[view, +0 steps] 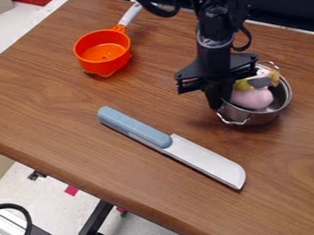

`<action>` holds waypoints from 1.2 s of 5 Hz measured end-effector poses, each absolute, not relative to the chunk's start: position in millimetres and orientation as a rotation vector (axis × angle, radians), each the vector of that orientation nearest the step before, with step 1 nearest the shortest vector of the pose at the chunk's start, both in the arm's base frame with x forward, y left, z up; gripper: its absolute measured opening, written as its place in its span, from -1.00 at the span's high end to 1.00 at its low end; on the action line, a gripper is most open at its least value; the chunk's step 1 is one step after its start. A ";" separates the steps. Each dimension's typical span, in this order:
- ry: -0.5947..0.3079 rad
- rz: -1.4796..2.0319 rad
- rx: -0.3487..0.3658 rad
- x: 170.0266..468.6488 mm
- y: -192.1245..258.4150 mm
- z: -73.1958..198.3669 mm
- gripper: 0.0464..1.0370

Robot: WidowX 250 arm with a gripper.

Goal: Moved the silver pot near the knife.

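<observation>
here, the jaws [216,105] hang at the silver pot [259,118].

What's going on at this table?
The robot's black gripper is down at the rim of the silver pot, on the side with the nearer wire handle; whether it has hold can't be told. The pot holds a rounded pink item and other bits. The blue-handled knife lies close by, not touching the pot. An orange pan sits farther off.
</observation>
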State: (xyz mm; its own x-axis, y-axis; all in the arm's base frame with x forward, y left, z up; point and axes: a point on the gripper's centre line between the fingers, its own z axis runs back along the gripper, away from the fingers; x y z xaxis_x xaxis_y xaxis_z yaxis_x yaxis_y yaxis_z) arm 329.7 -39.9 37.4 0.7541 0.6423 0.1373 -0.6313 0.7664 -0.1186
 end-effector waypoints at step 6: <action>-0.231 1.052 -0.092 362.6 14.1 61.9 0.98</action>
